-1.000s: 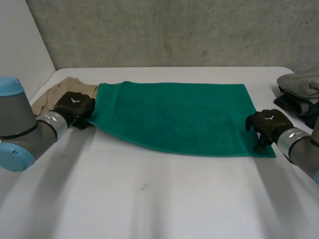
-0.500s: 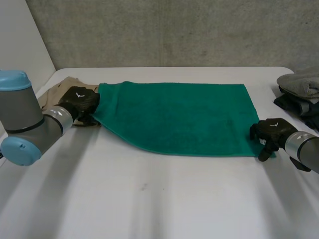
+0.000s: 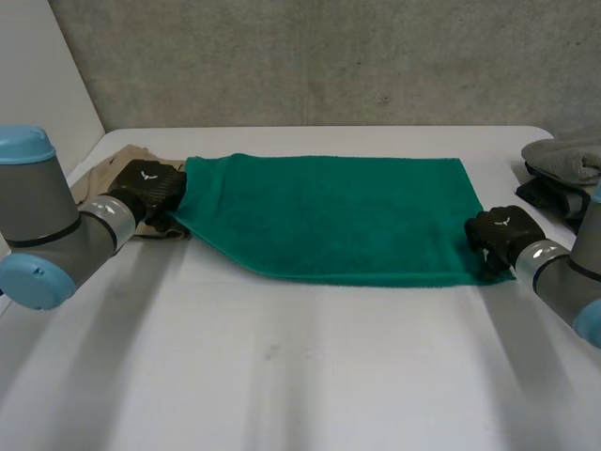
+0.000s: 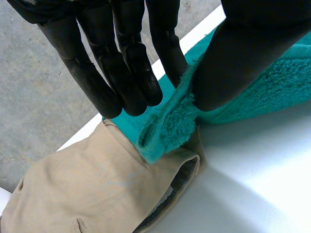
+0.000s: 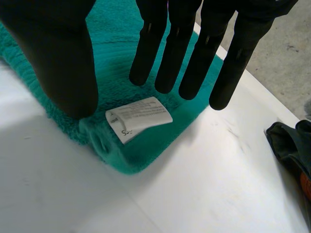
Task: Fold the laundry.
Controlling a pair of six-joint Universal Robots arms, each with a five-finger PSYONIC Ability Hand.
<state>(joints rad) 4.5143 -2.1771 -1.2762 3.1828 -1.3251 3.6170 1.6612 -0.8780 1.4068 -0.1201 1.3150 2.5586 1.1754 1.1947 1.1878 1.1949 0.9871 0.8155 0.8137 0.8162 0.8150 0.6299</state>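
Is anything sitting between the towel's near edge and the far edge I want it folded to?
Nothing visible lies on the green towel. The beige garment sits beside and partly under the corner pinched by the left hand; the clothes pile is off its right end.

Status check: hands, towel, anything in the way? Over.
Left hand pinches green towel at its near left corner. Right hand open over near right corner. Towel spread, not yet folded. Tan garment at left hand's fingertips.

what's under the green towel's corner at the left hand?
A tan garment lies under that green towel corner. How far it runs beneath the towel is covered.
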